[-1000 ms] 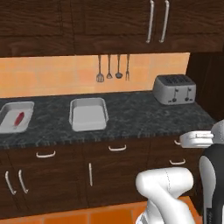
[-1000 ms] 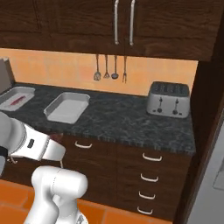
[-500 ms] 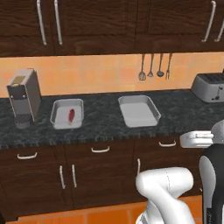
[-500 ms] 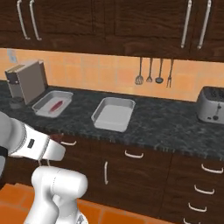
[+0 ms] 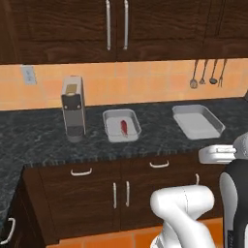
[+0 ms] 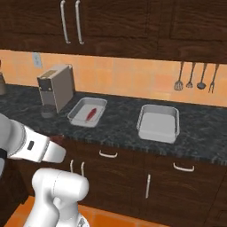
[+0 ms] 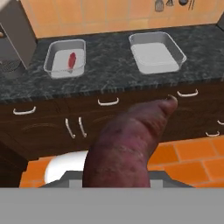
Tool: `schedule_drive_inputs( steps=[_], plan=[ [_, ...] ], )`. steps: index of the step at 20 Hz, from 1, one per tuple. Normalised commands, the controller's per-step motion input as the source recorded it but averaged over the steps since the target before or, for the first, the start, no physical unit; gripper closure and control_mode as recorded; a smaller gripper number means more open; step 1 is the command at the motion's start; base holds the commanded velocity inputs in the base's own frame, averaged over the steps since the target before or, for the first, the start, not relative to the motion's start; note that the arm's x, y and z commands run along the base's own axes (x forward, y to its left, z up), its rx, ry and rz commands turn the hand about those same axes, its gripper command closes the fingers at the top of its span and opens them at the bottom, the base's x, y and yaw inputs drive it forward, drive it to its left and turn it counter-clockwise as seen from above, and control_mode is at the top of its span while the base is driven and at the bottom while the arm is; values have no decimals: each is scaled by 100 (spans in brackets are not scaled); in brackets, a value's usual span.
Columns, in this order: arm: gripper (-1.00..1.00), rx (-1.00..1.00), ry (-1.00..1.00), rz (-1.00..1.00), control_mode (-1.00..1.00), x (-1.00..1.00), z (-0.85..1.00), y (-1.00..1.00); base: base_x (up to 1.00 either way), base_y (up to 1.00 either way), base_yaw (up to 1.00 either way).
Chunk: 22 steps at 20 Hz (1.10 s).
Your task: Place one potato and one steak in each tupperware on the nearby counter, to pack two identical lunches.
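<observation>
A purplish-brown potato (image 7: 127, 144) looms close in the hand view, and my gripper (image 7: 117, 171) is shut on it, its fingers hidden behind it. On the dark counter (image 5: 43, 140) lie two tupperware. The left tupperware (image 5: 111, 131) (image 6: 80, 116) (image 7: 56, 65) holds a red steak (image 5: 123, 127) (image 6: 90, 114) (image 7: 71, 61). To its right, the second tupperware (image 5: 197, 123) (image 6: 158, 124) (image 7: 156, 54) holds nothing. The gripper hangs well in front of the counter, over the orange floor.
A grey coffee machine (image 5: 72, 109) (image 6: 55, 88) stands left of the trays. Utensils (image 5: 208, 72) hang on the wall at the right. Cabinet doors and drawers with silver handles (image 7: 108, 102) run below the counter edge. The counter turns a corner at the far left (image 5: 7, 184).
The base has driven left: the whole scene has slid right, the toaster has left the pictures and the coffee machine has come in. The trays themselves have not moved.
</observation>
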Motion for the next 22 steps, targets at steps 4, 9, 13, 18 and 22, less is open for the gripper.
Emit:
schedule_drive_inputs(
  steps=[4, 9, 13, 18, 22],
  plan=[
    [100, 0, 0, 0, 100, 0, 0, 0, 45, 37, -5],
    [100, 0, 0, 0, 100, 0, 0, 0, 55, 40, -5],
    [100, 0, 0, 0, 100, 0, 0, 0, 58, 28, -6],
    [100, 0, 0, 0, 100, 0, 0, 0, 60, 33, -6],
    [100, 0, 0, 0, 100, 0, 0, 0, 45, 45, -3]
  ],
)
